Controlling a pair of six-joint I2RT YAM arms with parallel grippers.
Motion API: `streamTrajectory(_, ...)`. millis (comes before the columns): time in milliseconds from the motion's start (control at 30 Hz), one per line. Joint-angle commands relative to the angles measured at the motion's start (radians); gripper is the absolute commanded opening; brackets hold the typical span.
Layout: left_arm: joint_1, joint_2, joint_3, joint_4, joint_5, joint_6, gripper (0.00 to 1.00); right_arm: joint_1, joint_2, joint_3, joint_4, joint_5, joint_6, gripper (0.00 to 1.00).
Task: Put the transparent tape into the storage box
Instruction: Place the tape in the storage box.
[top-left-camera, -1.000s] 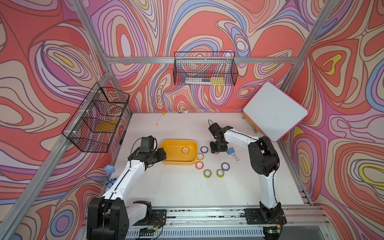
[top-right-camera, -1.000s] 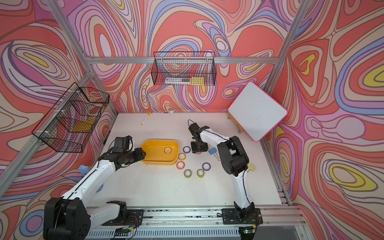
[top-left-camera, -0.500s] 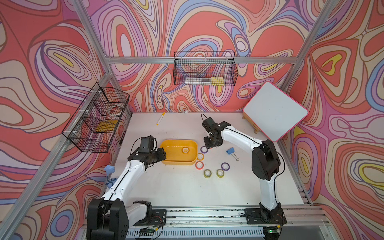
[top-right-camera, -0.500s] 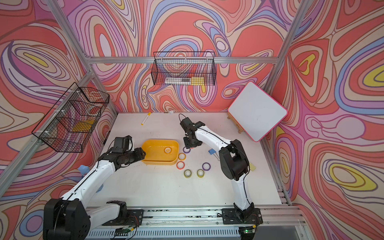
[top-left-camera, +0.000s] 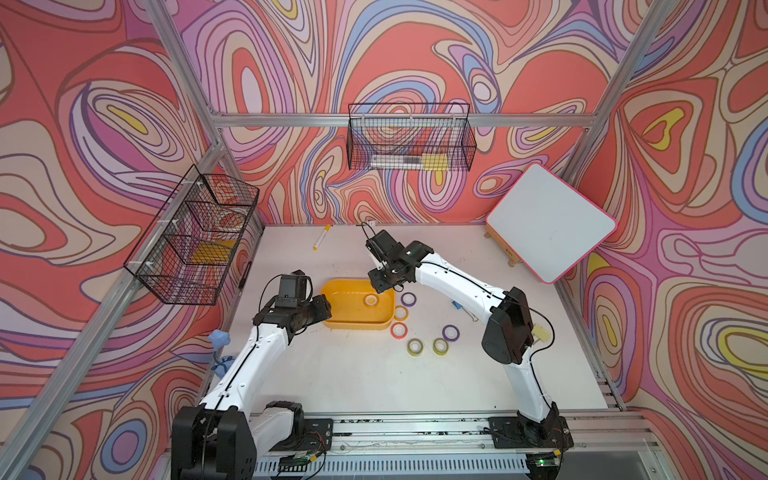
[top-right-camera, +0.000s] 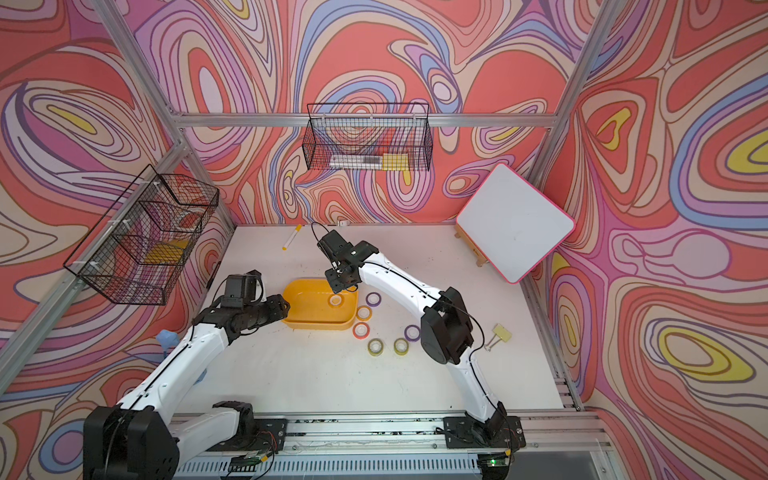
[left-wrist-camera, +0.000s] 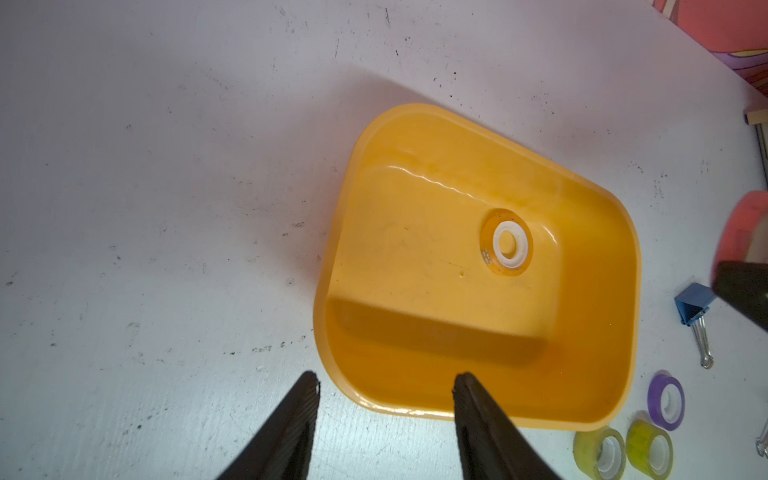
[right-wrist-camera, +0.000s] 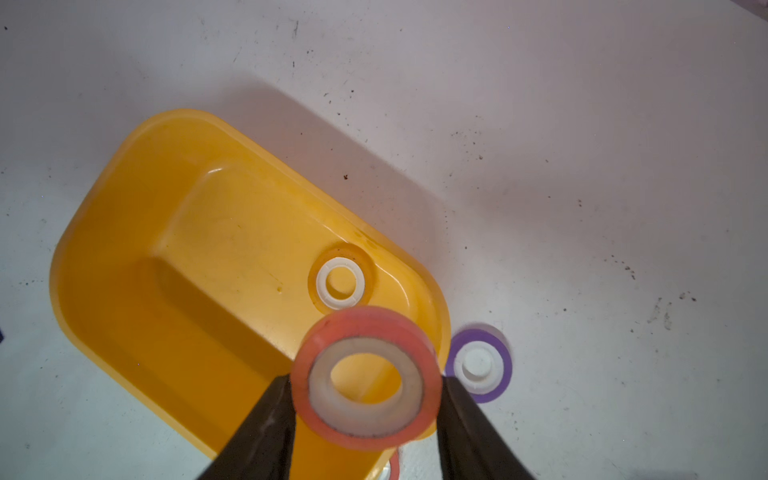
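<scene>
Jaws of the right arm (top-left-camera: 453, 280) grip a red-orange tape roll (right-wrist-camera: 368, 328) by its outer band. They hold it flat, hole upward, raised above the right end of the storage box (top-left-camera: 349, 311). Inside the box a yellow tape roll (top-left-camera: 370, 300) lies flat near that same end.

Six more rolls lie outside it on the table (top-left-camera: 353, 382). A purple roll (top-left-camera: 409, 298) is just beside the box's end. An orange-tinted roll (top-left-camera: 400, 313) and a second red-orange roll (top-left-camera: 398, 330) are close to its corner, and a second purple roll (top-left-camera: 450, 332) lies farther out. An olive roll (top-left-camera: 414, 346) and its olive twin (top-left-camera: 440, 345) sit side by side.

Jaws of the left arm (top-left-camera: 266, 332) stand apart and hold nothing. In the left wrist view their tips straddle the box's corner rim, one over the table and one over the box; I cannot tell whether they touch it. A blue binder clip (left-wrist-camera: 692, 303) lies on the table past the box.
</scene>
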Motion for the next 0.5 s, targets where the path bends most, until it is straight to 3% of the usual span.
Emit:
streamTrajectory(0, -0.005, -0.007, -0.009, -0.015, -0.013, -0.005, 0.57, 0.017, 0.053, 0.057, 0.034, -0.012, -0.027, 0.53)
streamTrajectory(467, -0.005, -0.018, 0.000, -0.032, -0.028, -0.024, 0.56, 0.048, 0.192, 0.106, 0.217, -0.072, -0.063, 0.54)
